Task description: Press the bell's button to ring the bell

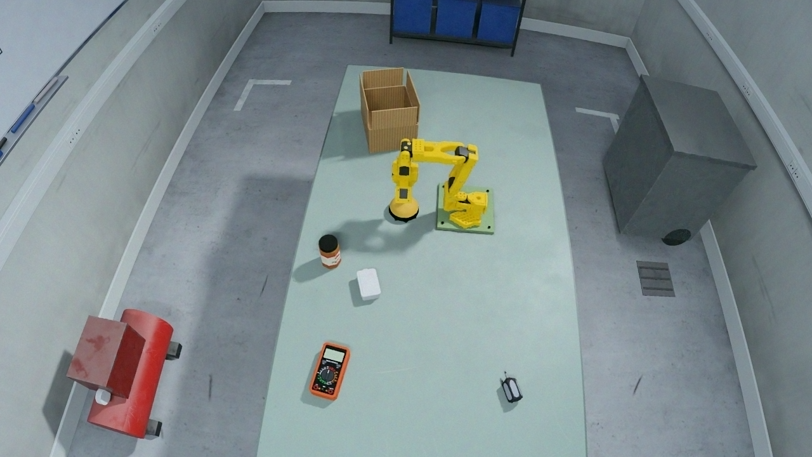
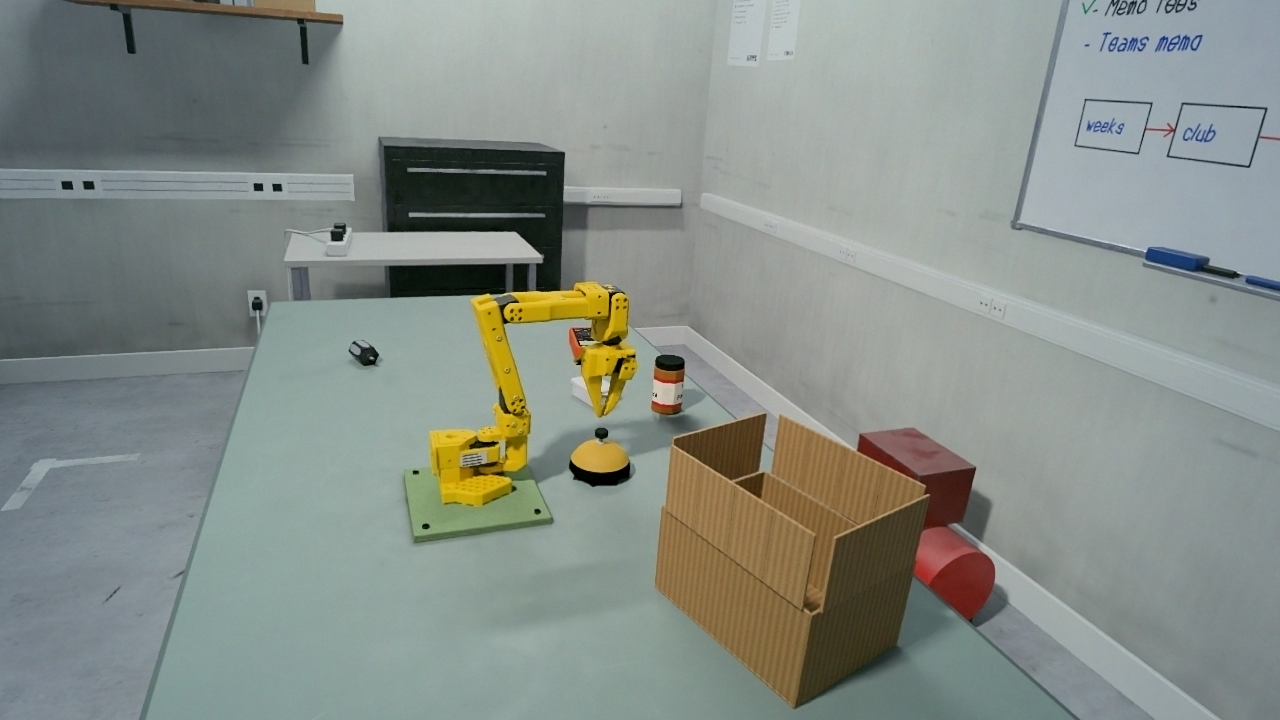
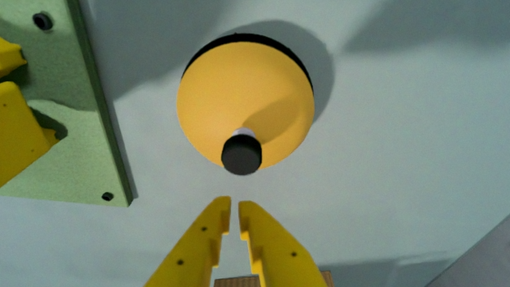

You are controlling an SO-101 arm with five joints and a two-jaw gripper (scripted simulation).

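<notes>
The bell (image 2: pixel 599 459) is a yellow dome on a black base with a black button (image 3: pixel 241 155) on top. It stands upright on the table beside the arm's green base plate (image 2: pixel 474 503). My gripper (image 2: pixel 605 410) is shut and empty, pointing straight down just above the button, with a small gap between. In the wrist view the closed fingertips sit just short of the button. From above, the arm hides most of the bell (image 1: pixel 403 211).
An open cardboard box (image 2: pixel 787 537) stands to the bell's right. A jar (image 2: pixel 666 384) and a white box (image 1: pixel 368 283) lie beyond the bell. A multimeter (image 1: pixel 329 370) and a small black object (image 1: pixel 510 389) lie farther off.
</notes>
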